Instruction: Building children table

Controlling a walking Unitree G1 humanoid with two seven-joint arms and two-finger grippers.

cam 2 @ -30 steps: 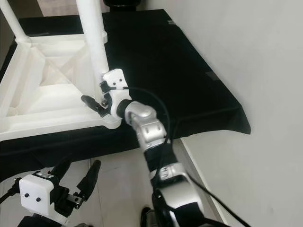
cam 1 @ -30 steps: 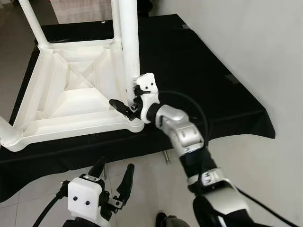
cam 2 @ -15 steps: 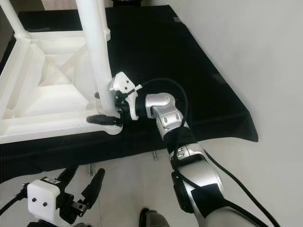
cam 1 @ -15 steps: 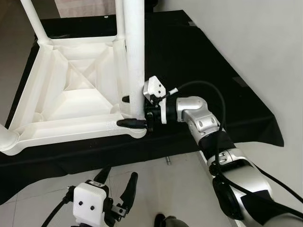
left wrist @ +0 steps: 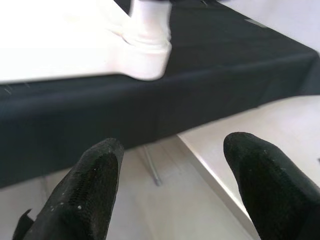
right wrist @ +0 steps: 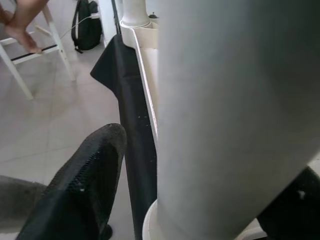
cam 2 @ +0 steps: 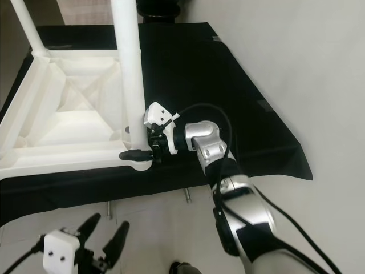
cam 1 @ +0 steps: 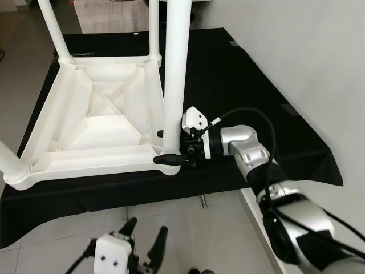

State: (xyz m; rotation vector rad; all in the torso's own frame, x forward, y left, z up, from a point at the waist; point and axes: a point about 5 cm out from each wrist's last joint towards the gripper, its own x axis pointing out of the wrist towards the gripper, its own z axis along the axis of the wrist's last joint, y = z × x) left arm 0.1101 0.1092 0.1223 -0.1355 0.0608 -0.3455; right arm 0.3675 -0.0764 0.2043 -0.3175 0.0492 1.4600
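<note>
Leg seating, near corner

My right end effector (cam 1: pixel 171 147) is open around the white leg (cam 1: pixel 175 80) at its socket; I should rotate squarely, keeping it vertical. Left end effector (left wrist: pixel 172 187) hangs wide.

Bright, even daylight; sharp head views, blown-out white tabletop (left wrist: pixel 60 45) and soft close-range blur in both wrist views.

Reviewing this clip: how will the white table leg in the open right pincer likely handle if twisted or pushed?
The table leg looks like smooth rigid plastic, so probably stiff yet slippery between the right pincer fingers. It is tall and not held yet, so a push could lever the upturned tabletop, which looks light and may slide on the black cloth.
</note>
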